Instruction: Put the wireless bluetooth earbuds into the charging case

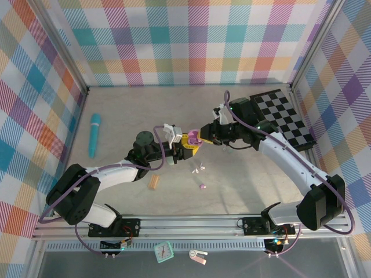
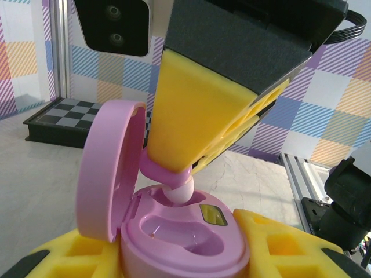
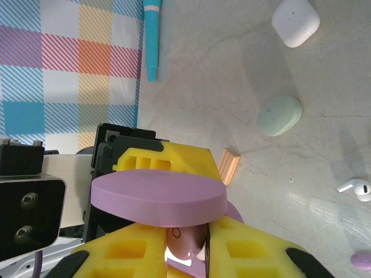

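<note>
A purple charging case [image 2: 191, 237] stands with its lid [image 2: 107, 174] swung open to the left, and my left gripper [image 2: 179, 252] is shut on its base between yellow pads [image 2: 278, 243]. My right gripper [image 2: 174, 165] comes down from above, shut on a purple earbud [image 2: 177, 188] whose white tip sits in the case's far slot. The near slot [image 2: 179, 231] is empty. In the right wrist view that earbud [image 3: 188, 246] is pinched in my right gripper [image 3: 188, 255] under the lid [image 3: 156, 197]. The two grippers [image 1: 186, 145] [image 1: 202, 136] meet mid-table.
Two white earbuds [image 3: 356, 188] and another purple earbud [image 3: 362, 260] lie loose on the table. Nearby are a white case [image 3: 295, 20], a pale green case [image 3: 279, 116], a tan ribbed block [image 1: 153, 182], a teal pen [image 1: 94, 134] and a chessboard [image 1: 284, 116].
</note>
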Robot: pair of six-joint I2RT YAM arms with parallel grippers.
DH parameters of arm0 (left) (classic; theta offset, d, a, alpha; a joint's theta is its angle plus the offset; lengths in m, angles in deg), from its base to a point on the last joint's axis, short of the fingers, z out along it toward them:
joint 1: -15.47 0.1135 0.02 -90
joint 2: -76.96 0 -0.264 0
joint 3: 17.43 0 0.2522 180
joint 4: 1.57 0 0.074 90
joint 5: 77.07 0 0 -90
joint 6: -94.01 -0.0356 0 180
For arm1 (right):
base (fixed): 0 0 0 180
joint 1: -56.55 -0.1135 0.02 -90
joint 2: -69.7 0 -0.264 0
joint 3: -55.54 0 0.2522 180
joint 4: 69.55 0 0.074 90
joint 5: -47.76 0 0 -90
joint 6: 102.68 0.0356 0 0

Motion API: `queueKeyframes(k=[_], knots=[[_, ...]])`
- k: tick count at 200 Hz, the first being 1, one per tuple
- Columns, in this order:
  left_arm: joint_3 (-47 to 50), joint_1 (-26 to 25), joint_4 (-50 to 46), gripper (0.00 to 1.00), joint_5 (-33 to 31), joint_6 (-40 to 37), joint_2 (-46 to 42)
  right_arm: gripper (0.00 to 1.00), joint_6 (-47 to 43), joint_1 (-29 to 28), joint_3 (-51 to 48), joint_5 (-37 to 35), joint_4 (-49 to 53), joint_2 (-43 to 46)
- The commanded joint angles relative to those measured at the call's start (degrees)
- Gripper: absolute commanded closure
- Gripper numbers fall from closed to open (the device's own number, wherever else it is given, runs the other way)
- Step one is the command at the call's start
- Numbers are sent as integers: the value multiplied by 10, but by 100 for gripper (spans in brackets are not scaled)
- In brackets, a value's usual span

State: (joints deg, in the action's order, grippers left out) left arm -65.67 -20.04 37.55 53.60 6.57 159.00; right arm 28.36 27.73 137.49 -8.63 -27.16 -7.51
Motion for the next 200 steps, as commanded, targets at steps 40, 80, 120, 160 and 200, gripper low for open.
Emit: queueKeyframes(k=[40,80,120,160,200], knots=[[-19,-5,36,69,-2,3,3,78,-21,3,-4,-5,22,5],[-25,-5,35,69,5,3,1,78,-20,3,-6,4,19,0],[-28,-5,35,69,5,5,0,77,-23,3,-3,15,16,-11],[-31,-5,46,69,8,10,8,70,-27,2,4,15,21,-11],[-31,-5,47,69,10,10,11,68,-30,3,12,12,25,-12]])
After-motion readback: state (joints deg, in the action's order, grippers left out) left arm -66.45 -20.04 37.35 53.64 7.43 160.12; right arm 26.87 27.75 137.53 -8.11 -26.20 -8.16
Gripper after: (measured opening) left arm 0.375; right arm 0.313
